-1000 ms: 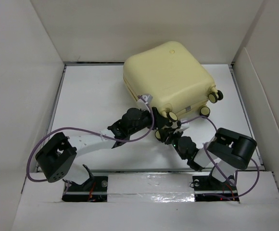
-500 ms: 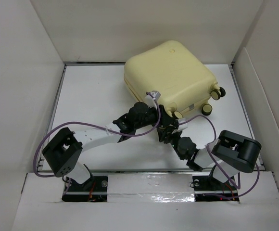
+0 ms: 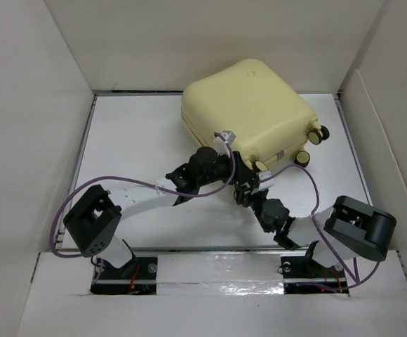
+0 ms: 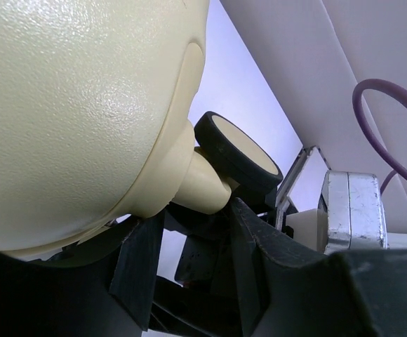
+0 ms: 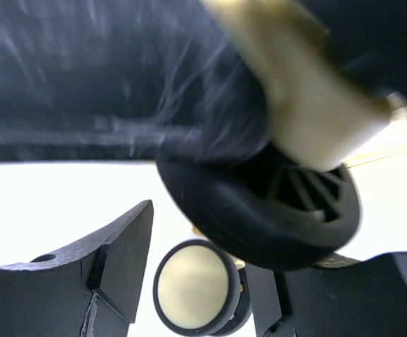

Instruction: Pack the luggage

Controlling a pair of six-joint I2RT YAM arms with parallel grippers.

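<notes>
Lying closed toward the far right corner of the white worktop [image 3: 133,140], the pale-yellow hard-shell suitcase [image 3: 249,112] shows no opening. The left hand [image 4: 193,244] and right hand [image 3: 246,184], the left gripping the caster's mount, the right spread and empty, crowd its near cream-and-black caster wheel [image 4: 237,151]. Judged risks: the hands colliding, or a push rolling the case away.

From above, left gripper [image 3: 234,164] and right gripper [image 3: 245,187] fingertips hide under their wrists by the luggage [image 3: 249,105]; up close, the nearest caster wheel [image 5: 259,207] is blurred.
</notes>
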